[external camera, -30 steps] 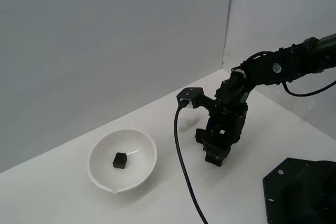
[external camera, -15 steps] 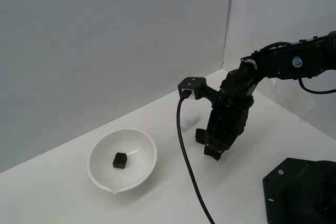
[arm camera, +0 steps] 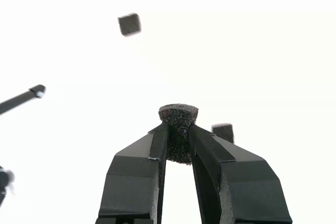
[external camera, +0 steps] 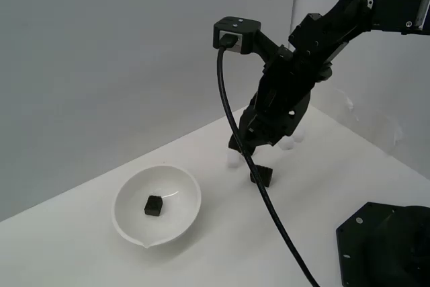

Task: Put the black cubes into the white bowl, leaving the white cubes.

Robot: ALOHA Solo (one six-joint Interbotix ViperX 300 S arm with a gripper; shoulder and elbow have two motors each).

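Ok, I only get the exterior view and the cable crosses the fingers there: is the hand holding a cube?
Observer: Yes. In the wrist view the hand is shut on a black cube, the held cube.
Operator: Deep in the grip?
Observer: No, it sits at the very fingertips, its top poking past them.
Operator: Anything else black in that view?
Observer: Two loose black cubes: the near cube, partly hidden behind one finger, and the far cube, well beyond the hand.

White table (external camera: 80,253) bears white bowl (external camera: 127,223), black cube (external camera: 263,175).
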